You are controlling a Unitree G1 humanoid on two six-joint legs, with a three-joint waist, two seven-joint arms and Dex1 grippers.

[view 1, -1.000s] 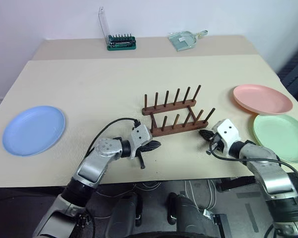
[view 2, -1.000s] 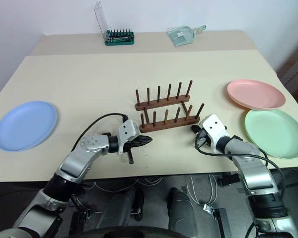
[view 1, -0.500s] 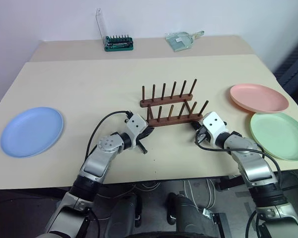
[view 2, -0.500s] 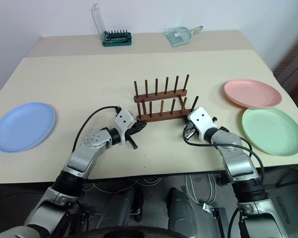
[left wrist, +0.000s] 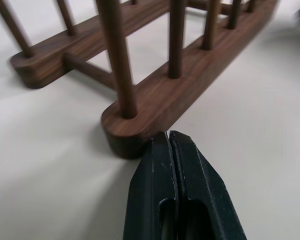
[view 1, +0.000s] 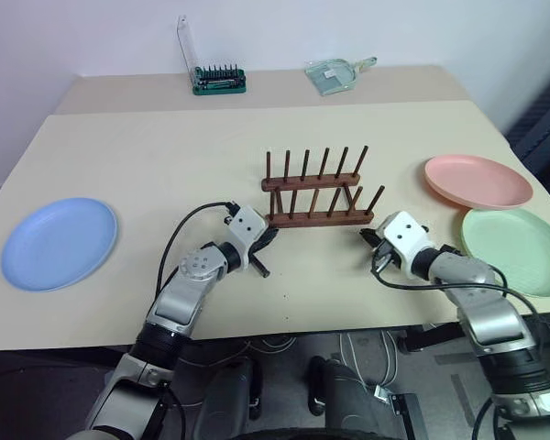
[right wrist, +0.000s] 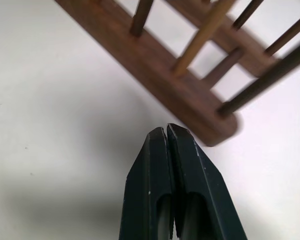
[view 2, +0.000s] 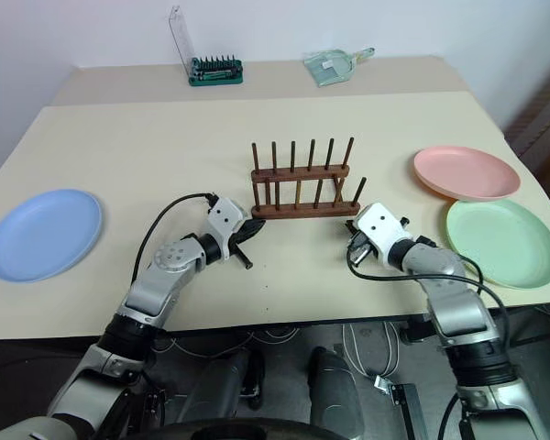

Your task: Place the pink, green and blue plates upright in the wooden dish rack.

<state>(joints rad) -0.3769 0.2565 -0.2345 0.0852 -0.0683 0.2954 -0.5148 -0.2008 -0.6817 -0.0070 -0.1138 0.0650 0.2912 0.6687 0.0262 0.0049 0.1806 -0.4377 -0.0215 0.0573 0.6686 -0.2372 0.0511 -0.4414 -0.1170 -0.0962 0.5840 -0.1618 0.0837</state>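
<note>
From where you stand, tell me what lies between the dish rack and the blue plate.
In the left eye view, the left gripper sits at the wooden dish rack; beyond its arm, bare table runs to the blue plate.

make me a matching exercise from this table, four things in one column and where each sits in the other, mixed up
Things:
1. blue plate
2. pink plate
3. rack
4. bit holder

Places:
A. middle of the table
B. far edge, by the wall
C. left side, alone
D. right side, just beyond the green plate

Pairs: 1-C, 2-D, 3-A, 4-B
</note>
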